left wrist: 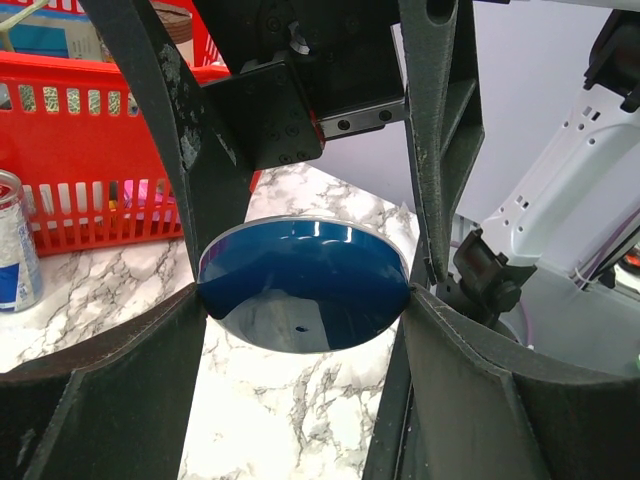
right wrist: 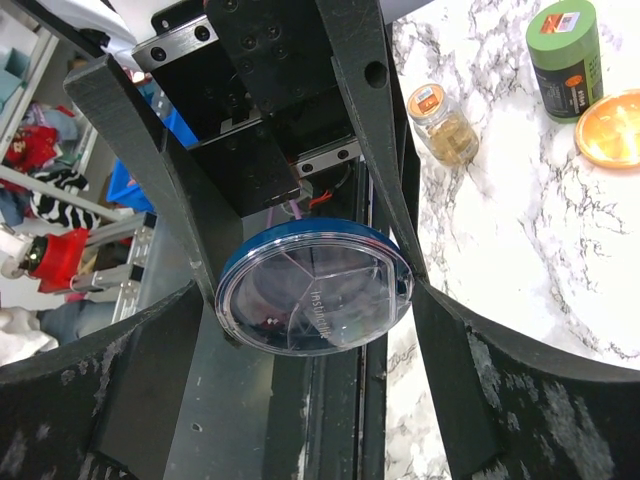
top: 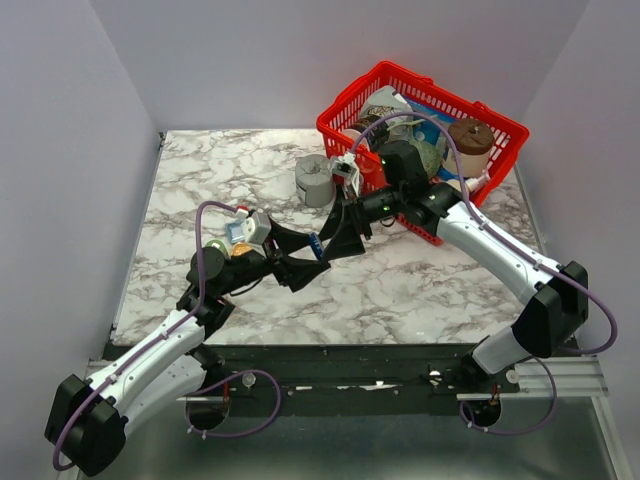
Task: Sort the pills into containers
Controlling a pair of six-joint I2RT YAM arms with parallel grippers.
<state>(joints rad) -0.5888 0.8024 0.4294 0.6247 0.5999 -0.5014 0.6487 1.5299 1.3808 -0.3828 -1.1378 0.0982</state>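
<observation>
The dark blue round container (top: 316, 243) with a clear divided lid hangs in the air over the middle of the table, gripped by both grippers at once. My left gripper (top: 312, 262) is shut on its rim; the left wrist view shows its blue back (left wrist: 300, 275). My right gripper (top: 326, 234) is shut on the same rim from the opposite side; the right wrist view shows the clear lid (right wrist: 315, 295). The orange dish (right wrist: 610, 128) lies on the marble at the left, beside a small jar of amber pills (right wrist: 443, 123). No loose pills show.
A green-capped bottle (right wrist: 565, 45) stands by the orange dish. A red plastic basket (top: 420, 130) full of items sits at the back right, with a grey notched block (top: 315, 180) to its left. A can (left wrist: 15, 250) stands near the basket.
</observation>
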